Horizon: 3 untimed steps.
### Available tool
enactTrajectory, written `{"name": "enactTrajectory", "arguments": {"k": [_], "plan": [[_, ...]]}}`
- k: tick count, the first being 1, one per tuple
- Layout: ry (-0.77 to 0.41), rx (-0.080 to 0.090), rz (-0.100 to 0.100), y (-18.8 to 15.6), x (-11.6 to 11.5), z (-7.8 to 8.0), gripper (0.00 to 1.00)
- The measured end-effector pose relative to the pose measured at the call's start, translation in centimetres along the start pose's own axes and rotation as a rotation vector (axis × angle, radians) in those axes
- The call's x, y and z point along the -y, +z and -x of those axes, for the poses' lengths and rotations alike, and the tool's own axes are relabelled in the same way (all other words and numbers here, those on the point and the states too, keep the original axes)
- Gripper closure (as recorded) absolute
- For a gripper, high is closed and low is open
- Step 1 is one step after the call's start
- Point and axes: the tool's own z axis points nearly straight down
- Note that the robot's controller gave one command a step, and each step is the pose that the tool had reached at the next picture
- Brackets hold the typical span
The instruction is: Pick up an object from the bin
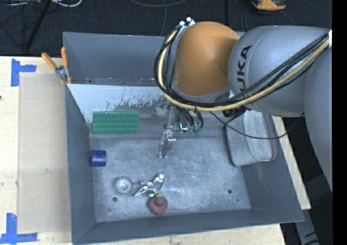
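Note:
My gripper [163,152] hangs below the orange-domed wrist, over bare floor near the middle of the bin. Nothing is seen held in it. A green ribbed rectangular block [115,122] lies to its left, against the bin's back slope. In front of the gripper, toward the near wall, lies a shiny crumpled metal piece [150,185]. A dark red round thing [158,204] sits just in front of that.
A small blue cube [98,158] lies at the left of the floor, and a silver round cap [123,185] beside the metal piece. A flat grey pad [250,142] leans on the right slope under the arm.

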Motion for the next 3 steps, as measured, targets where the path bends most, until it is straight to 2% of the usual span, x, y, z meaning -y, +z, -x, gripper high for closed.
{"name": "enactTrajectory", "arguments": {"k": [1,2,3], "plan": [[-0.204,0.018,0.002,12.0,-2.0,-4.4,0.00],[-0.350,0.011,0.001,9.4,-7.9,-4.2,0.00],[-0.482,0.005,-0.002,8.9,-5.9,-8.8,0.00]]}}
